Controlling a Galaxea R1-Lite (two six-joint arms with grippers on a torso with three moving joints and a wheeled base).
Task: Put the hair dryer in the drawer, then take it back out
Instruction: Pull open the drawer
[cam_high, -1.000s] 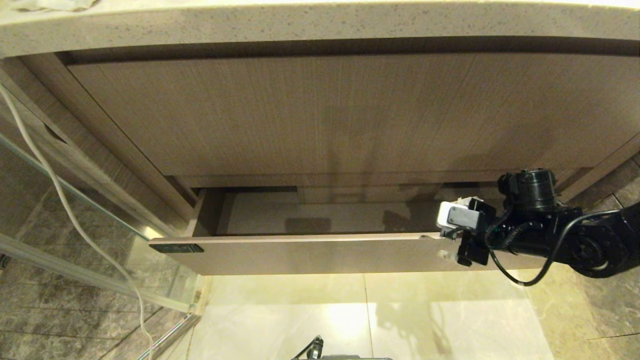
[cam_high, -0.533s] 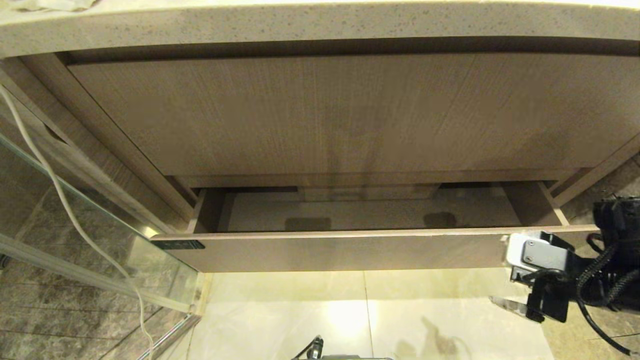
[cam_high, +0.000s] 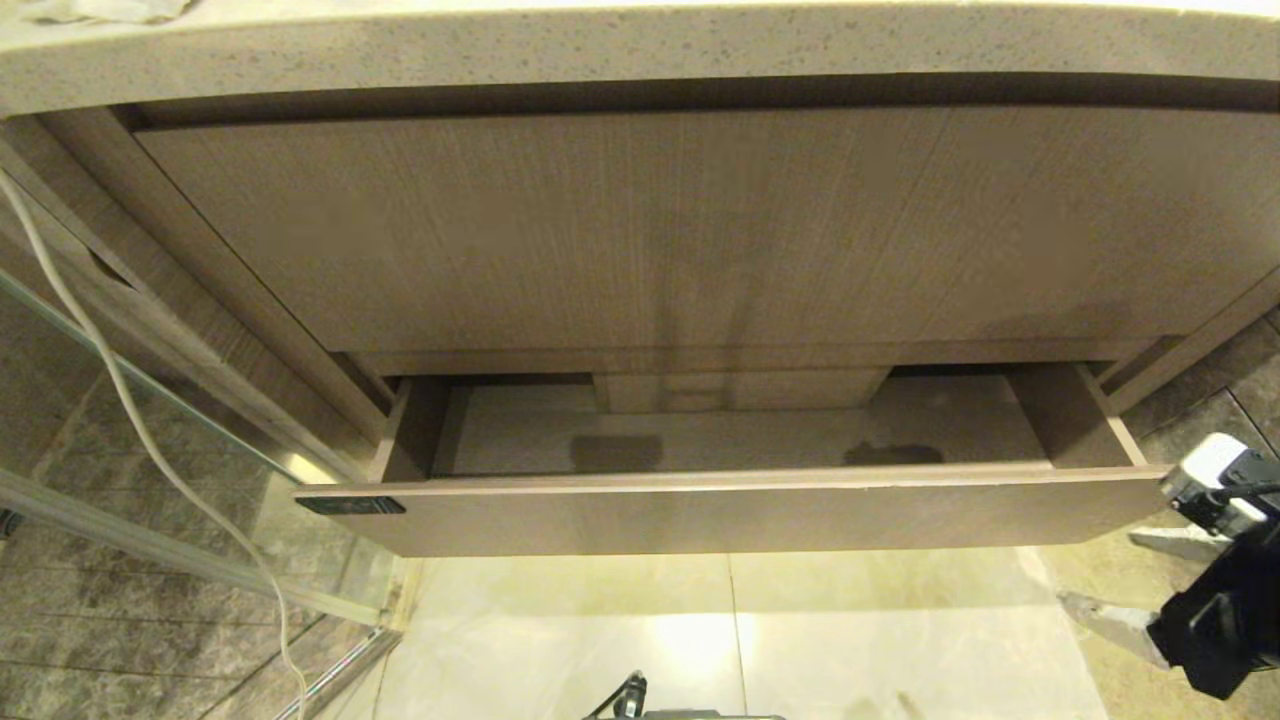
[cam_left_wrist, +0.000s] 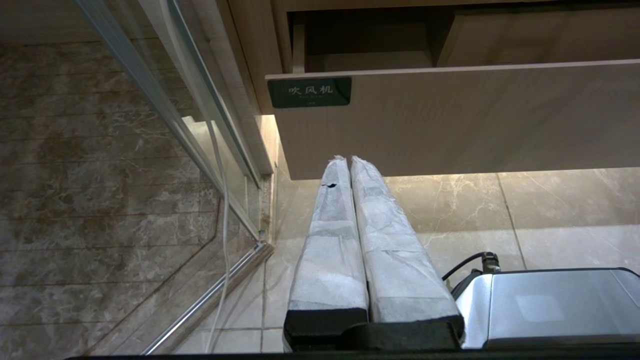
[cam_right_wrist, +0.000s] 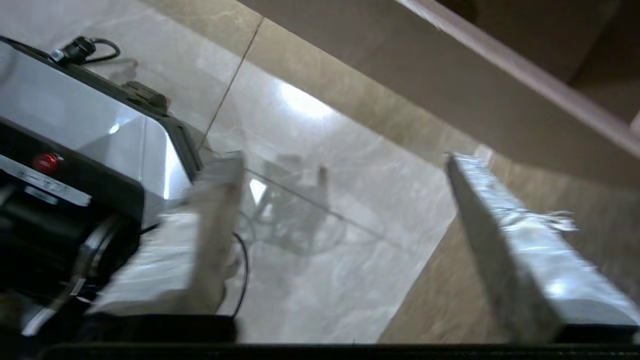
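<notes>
drawer: The drawer (cam_high: 740, 515) is pulled out under the table (cam_high: 640, 50). Its front stands beside the right gripper, on that gripper's inboard side. No dryer shows on the visible floor of the drawer.

dryer: Not visible in any view; its place cannot be told. A white heap on the table's far left edge is too small to identify.

right gripper: The right gripper (cam_high: 1140, 580) hangs off the drawer's right end, above the floor (cam_high: 700, 640). Its jaws stand apart and hold nothing.

left gripper: The left gripper (cam_left_wrist: 350, 165) is parked low, pointing at the drawer front below the label (cam_left_wrist: 309, 92). Its fingers (cam_left_wrist: 330, 250) are pressed together on nothing.

handling (judgement): A small dryer is probably light and rigid, with a smooth plastic shell that may slip between the wrapped pads. The cord bundle is soft and would drag or snag on the drawer rim.

hold point (judgement): The straight handle, close to the barrel, is the best place to grip, with the jaws across its narrow side.

next step (judgement): Find the dryer before any reach is made.
</notes>
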